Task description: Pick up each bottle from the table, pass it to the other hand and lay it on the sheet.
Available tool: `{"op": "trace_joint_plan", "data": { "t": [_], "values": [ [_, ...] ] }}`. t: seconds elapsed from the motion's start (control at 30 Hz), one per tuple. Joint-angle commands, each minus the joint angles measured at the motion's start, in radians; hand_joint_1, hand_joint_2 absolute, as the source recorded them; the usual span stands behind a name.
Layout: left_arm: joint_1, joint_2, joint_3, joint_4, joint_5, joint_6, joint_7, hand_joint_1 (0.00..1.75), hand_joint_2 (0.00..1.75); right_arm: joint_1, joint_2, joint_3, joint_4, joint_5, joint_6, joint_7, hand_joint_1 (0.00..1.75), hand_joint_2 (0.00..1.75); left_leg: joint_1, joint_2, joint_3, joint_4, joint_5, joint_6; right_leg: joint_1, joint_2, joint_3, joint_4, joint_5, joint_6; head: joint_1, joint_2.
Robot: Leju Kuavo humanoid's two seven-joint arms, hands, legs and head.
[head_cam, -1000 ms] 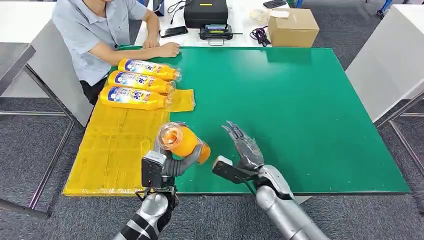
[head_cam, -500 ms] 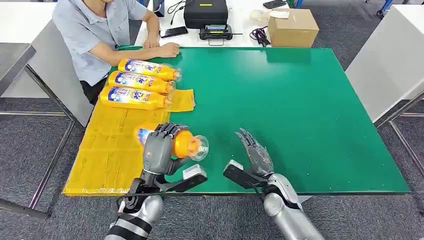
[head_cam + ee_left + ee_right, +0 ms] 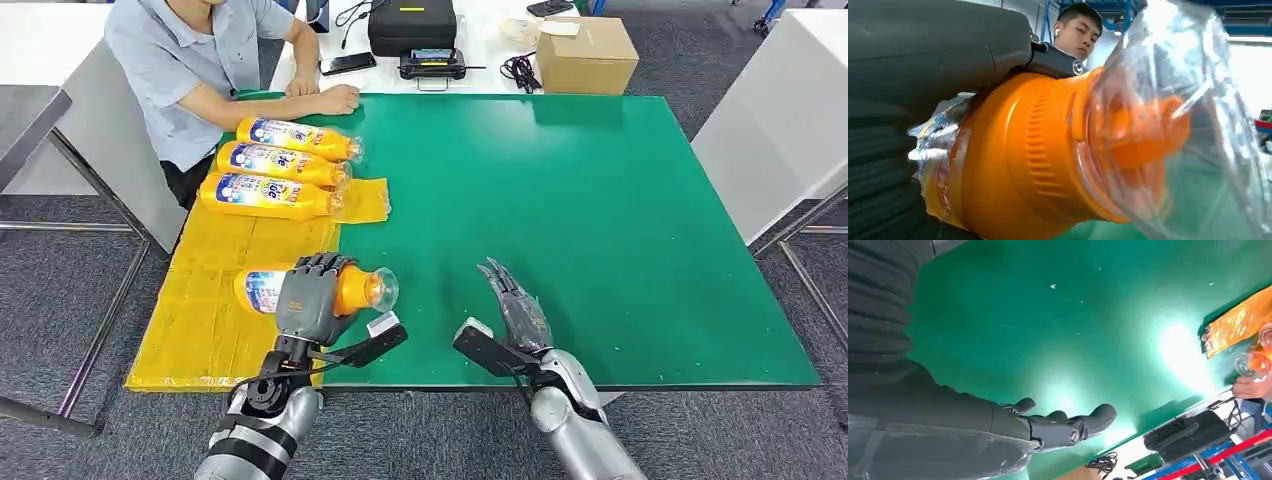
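bottle (image 3: 345,290) lies sideways, cap rightward

held bottle (image 3: 318,289): middle hidden under the left robot hand (image 3: 306,297); label end and clear cap show either side
bottle label (image 3: 935,150): glare-blurred, mostly covered in the left wrist view, unreadable
person (image 3: 200,60): head cut off by the top edge
right robot hand (image 3: 1058,427): in plain view in the head view

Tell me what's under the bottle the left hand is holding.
The yellow sheet lies under the held bottle's label end; its clear cap reaches over the green table. The left hand holds the bottle up clear of the table.
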Motion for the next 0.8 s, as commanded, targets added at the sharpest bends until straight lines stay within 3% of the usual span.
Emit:
{"op": "trace_joint_plan", "data": {
  "t": [0.03, 0.23, 0.27, 0.3, 0.33, 0.37, 0.4, 0.43, 0.47, 0.5, 0.57, 0.63, 0.8],
  "values": [
    [-0.202, 0.117, -0.138, 0.330, -0.065, -0.159, 0.224, 1.75, 1.75, -0.027, 0.036, -0.064, 0.056, 0.007, 0.050, -0.010, 0.00, 1.75, 0.001, 0.001, 0.005, -0.001, -0.001, -0.003, 0.002, 0.000, 0.005, 0.000, -0.001, -0.004, 0.000, 0.000],
    [-0.235, 0.125, -0.145, 0.403, -0.072, -0.203, 0.259, 1.75, 1.75, -0.024, 0.043, -0.080, 0.065, 0.006, 0.055, -0.017, 0.00, 1.75, 0.001, 0.003, 0.006, -0.001, -0.001, -0.003, 0.002, 0.002, 0.006, 0.000, -0.001, -0.003, 0.000, 0.000],
    [-0.241, 0.127, -0.151, 0.415, -0.076, -0.209, 0.266, 1.62, 1.75, -0.025, 0.044, -0.081, 0.068, 0.006, 0.056, -0.019, 0.00, 1.75, 0.001, 0.002, 0.005, -0.001, 0.000, -0.002, 0.001, 0.002, 0.004, 0.000, -0.001, -0.002, 0.000, 0.000],
    [-0.251, 0.134, -0.176, 0.433, -0.076, -0.221, 0.285, 1.48, 1.75, -0.027, 0.045, -0.082, 0.074, 0.005, 0.058, -0.022, 0.00, 1.75, 0.001, 0.002, 0.004, -0.001, 0.000, -0.002, 0.001, 0.001, 0.004, 0.000, 0.000, -0.002, 0.000, 0.000],
    [-0.266, 0.139, -0.191, 0.459, -0.076, -0.247, 0.297, 0.89, 1.75, -0.033, 0.048, -0.082, 0.083, 0.004, 0.059, -0.025, 0.00, 1.75, 0.001, 0.002, 0.006, -0.001, -0.001, -0.003, 0.001, 0.001, 0.006, 0.000, -0.001, -0.003, 0.000, 0.000],
    [-0.279, 0.142, -0.195, 0.487, -0.076, -0.267, 0.302, 0.56, 1.75, -0.041, 0.053, -0.086, 0.096, -0.001, 0.062, -0.030, 0.00, 1.75, 0.001, 0.002, 0.005, -0.001, 0.000, -0.002, 0.001, 0.001, 0.005, 0.000, -0.001, -0.003, 0.000, 0.000],
    [-0.289, 0.140, -0.195, 0.505, -0.074, -0.289, 0.291, 0.44, 1.75, -0.042, 0.054, -0.086, 0.099, -0.001, 0.063, -0.032, 0.00, 1.75, 0.001, 0.002, 0.004, -0.001, 0.000, -0.002, 0.001, 0.001, 0.004, 0.000, 0.000, -0.002, 0.000, 0.000],
    [-0.296, 0.144, -0.198, 0.518, -0.076, -0.301, 0.286, 0.14, 1.75, -0.046, 0.055, -0.085, 0.103, -0.001, 0.064, -0.032, 0.00, 1.75, 0.002, 0.002, 0.006, 0.000, -0.001, -0.003, 0.002, 0.002, 0.005, 0.000, -0.001, -0.003, 0.000, 0.000],
    [-0.304, 0.146, -0.204, 0.536, -0.076, -0.314, 0.276, 0.23, 1.75, -0.050, 0.056, -0.086, 0.110, -0.002, 0.064, -0.035, 0.00, 1.75, 0.001, 0.002, 0.005, -0.001, 0.000, -0.003, 0.001, 0.002, 0.004, 0.000, 0.000, -0.003, 0.000, 0.000],
    [-0.308, 0.148, -0.210, 0.547, -0.076, -0.321, 0.267, 0.17, 1.75, -0.051, 0.056, -0.085, 0.113, -0.001, 0.063, -0.037, 0.00, 1.75, 0.002, 0.003, 0.006, 0.000, -0.001, -0.003, 0.002, 0.002, 0.006, 0.000, -0.001, -0.004, 0.000, 0.000],
    [-0.307, 0.148, -0.207, 0.558, -0.070, -0.321, 0.258, 0.23, 1.75, -0.050, 0.055, -0.086, 0.116, -0.003, 0.063, -0.040, 0.00, 1.75, 0.001, 0.002, 0.004, -0.001, 0.000, -0.002, 0.001, 0.002, 0.004, 0.000, 0.000, -0.002, 0.000, 0.000],
    [-0.306, 0.151, -0.226, 0.566, -0.076, -0.321, 0.240, 0.02, 1.75, -0.044, 0.052, -0.088, 0.113, -0.004, 0.060, -0.044, 0.00, 1.75, 0.001, 0.002, 0.006, -0.001, 0.001, -0.002, 0.001, 0.002, 0.006, 0.000, 0.000, -0.002, 0.000, 0.000],
    [-0.298, 0.149, -0.232, 0.564, -0.074, -0.310, 0.211, 0.00, 1.75, -0.035, 0.047, -0.090, 0.109, -0.004, 0.054, -0.047, 0.00, 1.75, 0.001, 0.002, 0.010, -0.001, 0.001, -0.002, 0.001, 0.002, 0.010, -0.001, 0.001, -0.002, 0.000, 0.000]
  ]
}}
